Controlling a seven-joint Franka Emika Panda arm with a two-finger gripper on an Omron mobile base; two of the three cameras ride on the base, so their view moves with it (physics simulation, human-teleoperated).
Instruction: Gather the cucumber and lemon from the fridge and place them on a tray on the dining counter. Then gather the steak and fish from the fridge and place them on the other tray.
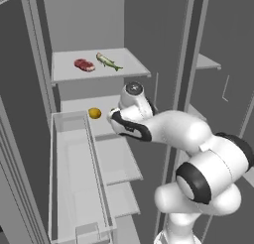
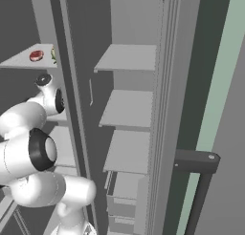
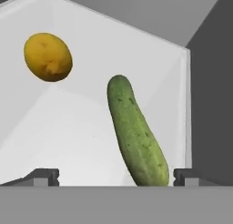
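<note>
A green cucumber lies on the white fridge shelf, its near end between the two fingertips of my open gripper. A yellow lemon rests to its left, farther back; it also shows beside my hand as the lemon. One shelf up lie a red steak and a greenish fish, side by side; the steak appears at the far left too. My hand reaches into the middle shelf and covers the cucumber in the left base view. The trays and the dining counter are out of view.
The open fridge door with its white bins stands close on the left of my arm. A dark divider separates a second compartment with grey shelves. A dark handle juts out at the right.
</note>
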